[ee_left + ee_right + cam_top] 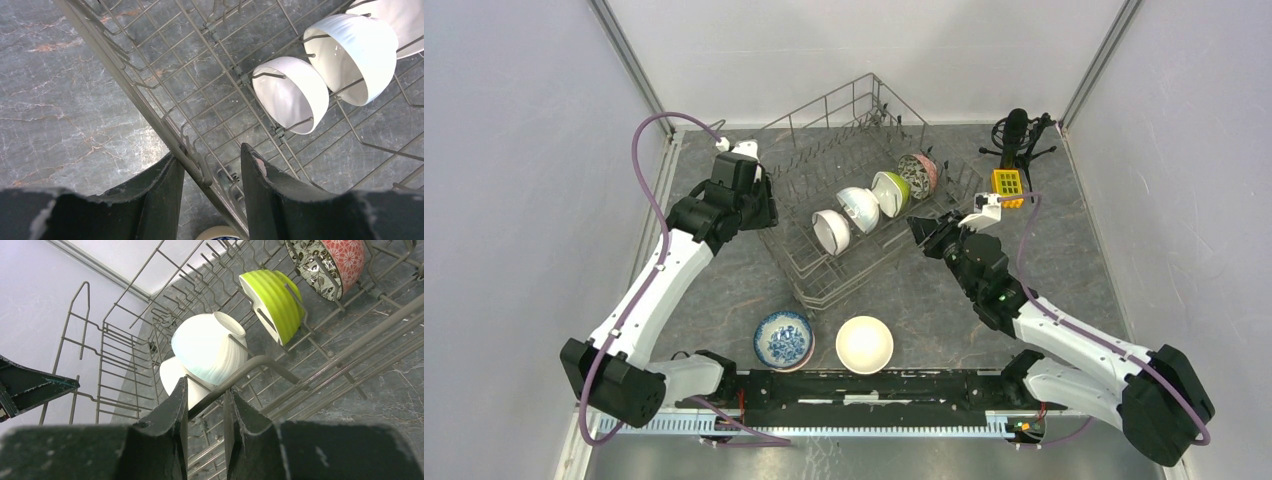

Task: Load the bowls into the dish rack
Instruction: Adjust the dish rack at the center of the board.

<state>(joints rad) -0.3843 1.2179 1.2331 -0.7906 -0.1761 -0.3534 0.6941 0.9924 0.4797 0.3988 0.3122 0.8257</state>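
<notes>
Dish rack (814, 280) sits mid-table w/ 4 bowls (860, 208) on edge in its tines.
Blue-patterned bowl (783, 340) and white bowl (864, 344) lie by the arm bases (874, 385) on grey marbled table (924, 300); pale walls (514, 150) around. L claw (207, 152) gapes astride rack rim; R claw (205, 385) clamps a rim wire.

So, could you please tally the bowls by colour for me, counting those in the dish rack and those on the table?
White bowls: 3 (two in the dish rack, one on the table)
Lime green bowl: 1
Blue-and-white patterned bowl: 1
Red-and-black floral bowl: 1
Total: 6
</notes>
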